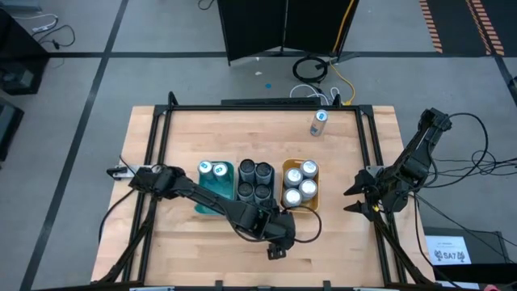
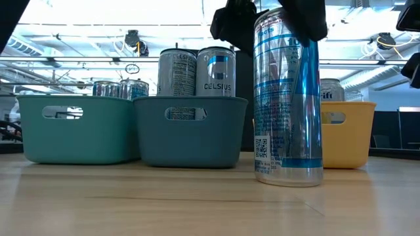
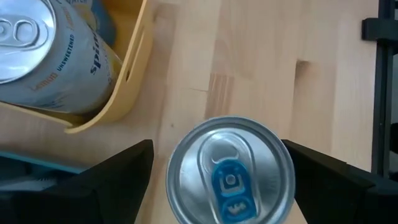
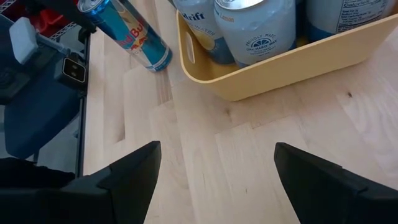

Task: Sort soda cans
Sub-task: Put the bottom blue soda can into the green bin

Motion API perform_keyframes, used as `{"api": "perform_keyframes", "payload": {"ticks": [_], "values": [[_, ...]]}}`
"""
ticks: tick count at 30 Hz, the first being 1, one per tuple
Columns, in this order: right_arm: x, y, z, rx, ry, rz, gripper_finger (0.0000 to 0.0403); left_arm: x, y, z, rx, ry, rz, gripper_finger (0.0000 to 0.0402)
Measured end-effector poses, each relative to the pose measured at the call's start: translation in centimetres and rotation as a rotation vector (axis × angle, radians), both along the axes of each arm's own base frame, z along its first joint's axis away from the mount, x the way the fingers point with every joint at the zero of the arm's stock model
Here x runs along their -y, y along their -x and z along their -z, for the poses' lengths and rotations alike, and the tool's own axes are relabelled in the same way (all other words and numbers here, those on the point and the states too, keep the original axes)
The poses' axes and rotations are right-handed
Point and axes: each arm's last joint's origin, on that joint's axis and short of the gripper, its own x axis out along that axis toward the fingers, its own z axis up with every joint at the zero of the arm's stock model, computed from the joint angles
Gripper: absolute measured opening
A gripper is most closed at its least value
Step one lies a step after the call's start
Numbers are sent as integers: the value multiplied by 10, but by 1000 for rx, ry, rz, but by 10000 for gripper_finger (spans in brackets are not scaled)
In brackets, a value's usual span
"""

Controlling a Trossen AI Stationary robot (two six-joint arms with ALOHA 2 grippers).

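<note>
A tall silver and blue soda can (image 2: 287, 98) stands upright on the table near its front edge. Its top, with a blue tab (image 3: 230, 177), sits between the two fingers of my open left gripper (image 3: 217, 146), which reaches down from above and hides the can in the high view (image 1: 276, 245). The fingers stand on either side of the can's top with small gaps. My right gripper (image 1: 353, 200) waits open over bare wood at the table's right side. Another blue and silver can (image 1: 319, 123) stands alone on its base near the back edge, right of centre.
Three trays stand in a row mid-table. The teal one (image 1: 212, 194) holds two silver cans, the darker teal one (image 1: 237, 179) several dark-topped cans, and the orange one (image 1: 315, 198) four silver cans. Bare wood lies at the front and far left.
</note>
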Motion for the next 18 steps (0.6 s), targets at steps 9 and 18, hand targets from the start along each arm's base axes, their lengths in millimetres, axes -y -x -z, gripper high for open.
{"api": "perform_keyframes", "payload": {"ticks": [9,18], "values": [[0,0,0,-3,5,0,306,-1,0,0,-7,-4,-1,330],[0,0,0,0,22,-15,306,-5,-2,0,-1,3,-10,278]]}}
